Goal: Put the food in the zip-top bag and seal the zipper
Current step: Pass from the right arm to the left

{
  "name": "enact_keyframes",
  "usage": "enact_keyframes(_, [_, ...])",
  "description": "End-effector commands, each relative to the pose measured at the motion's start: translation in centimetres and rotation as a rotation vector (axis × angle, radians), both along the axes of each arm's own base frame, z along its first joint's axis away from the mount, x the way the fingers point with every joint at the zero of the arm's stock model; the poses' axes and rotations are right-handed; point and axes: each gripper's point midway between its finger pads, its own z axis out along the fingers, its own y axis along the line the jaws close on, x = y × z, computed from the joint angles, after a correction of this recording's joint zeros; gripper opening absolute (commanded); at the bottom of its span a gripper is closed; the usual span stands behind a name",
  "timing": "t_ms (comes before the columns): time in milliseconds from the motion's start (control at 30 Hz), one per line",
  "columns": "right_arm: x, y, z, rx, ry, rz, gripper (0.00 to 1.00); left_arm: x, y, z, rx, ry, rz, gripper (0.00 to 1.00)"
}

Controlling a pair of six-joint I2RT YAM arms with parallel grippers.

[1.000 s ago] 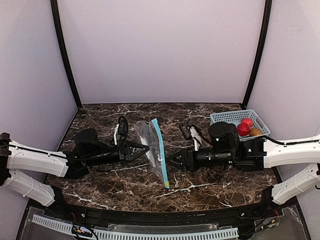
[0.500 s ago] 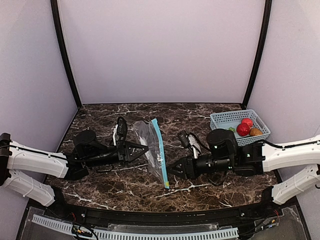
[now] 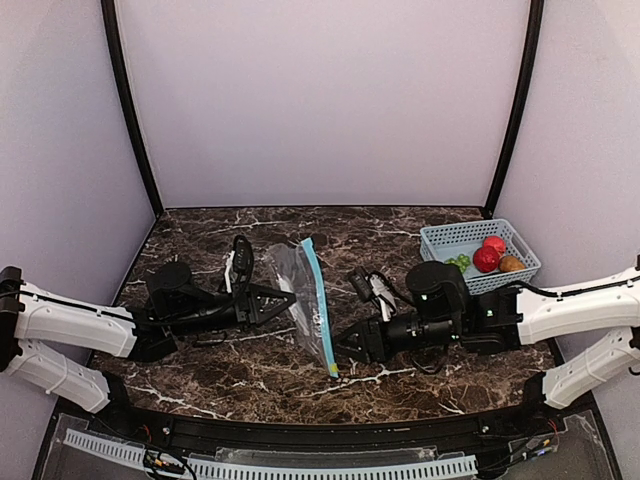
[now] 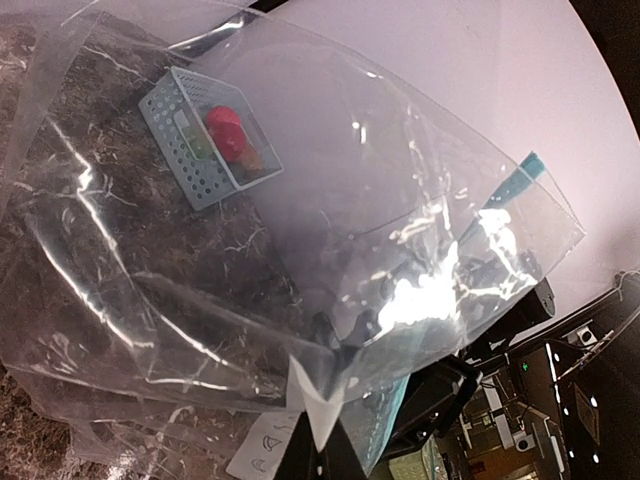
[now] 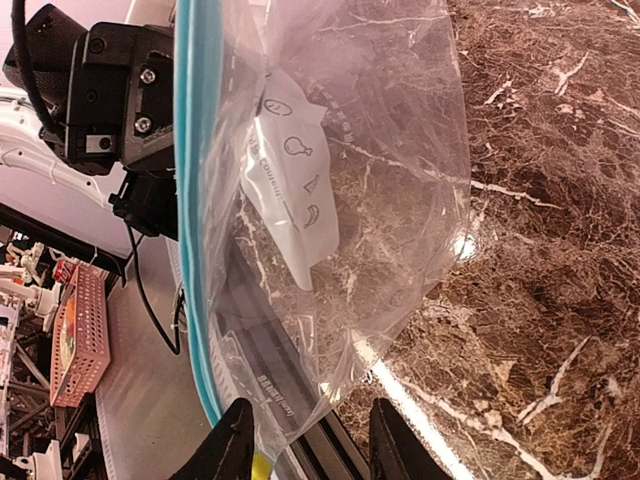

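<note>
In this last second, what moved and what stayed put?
The right gripper slid toward the near edge of the table, beside the near end of the zip-top bag, its arm uncovering green grapes in the basket. Nothing was grabbed or released. The left gripper kept its pinch on the bag; the fruit stayed in the basket.

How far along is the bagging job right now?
Done: nothing packed. The fruit lies in the basket. In hand: the left gripper holds the bag up, and the open right gripper is at its blue zipper. Left: open the bag, load the fruit, seal it.
</note>
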Motion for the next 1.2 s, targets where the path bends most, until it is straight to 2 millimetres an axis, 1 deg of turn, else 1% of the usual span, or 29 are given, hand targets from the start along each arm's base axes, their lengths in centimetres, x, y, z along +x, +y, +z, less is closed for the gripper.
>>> enact_keyframes(0, [-0.7, -0.1, 2.2, 0.076, -0.003, 0.011, 0.38, -0.3, 0.4, 0.8, -0.035, -0.019, 0.007, 0.01])
enact_keyframes(133, [-0.9, -1.0, 2.0, 0.080, 0.001, 0.005, 0.39, -0.3, 0.3, 0.8, -0.035, -0.016, 0.003, 0.01])
enact_keyframes(200, [-0.9, -1.0, 1.9, 0.081, 0.005, 0.001, 0.39, -0.3, 0.3, 0.9, -0.040, -0.017, 0.001, 0.01])
enact_keyframes(367, [-0.9, -0.7, 1.9, 0.089, 0.011, 0.004, 0.39, -0.3, 0.1, 1.1, -0.047, -0.016, -0.006, 0.01])
enact_keyframes(500, [-0.7, -0.5, 1.4, 0.078, 0.021, -0.005, 0.38, -0.3, 0.1, 1.1, -0.052, -0.015, -0.008, 0.01])
enact_keyframes(633, [-1.0, -0.2, 1.6, 0.093, 0.023, 0.015, 0.38, -0.4, 0.2, 1.1, -0.053, -0.013, -0.008, 0.01])
enact_keyframes(1000, [-0.9, -0.1, 1.2, 0.083, 0.031, 0.010, 0.38, -0.5, 0.3, 1.2, -0.057, -0.015, -0.005, 0.01])
enact_keyframes(1167, [-0.6, -0.5, 1.1, 0.080, 0.028, -0.013, 0.37, -0.5, 0.5, 1.1, -0.057, -0.012, 0.001, 0.01])
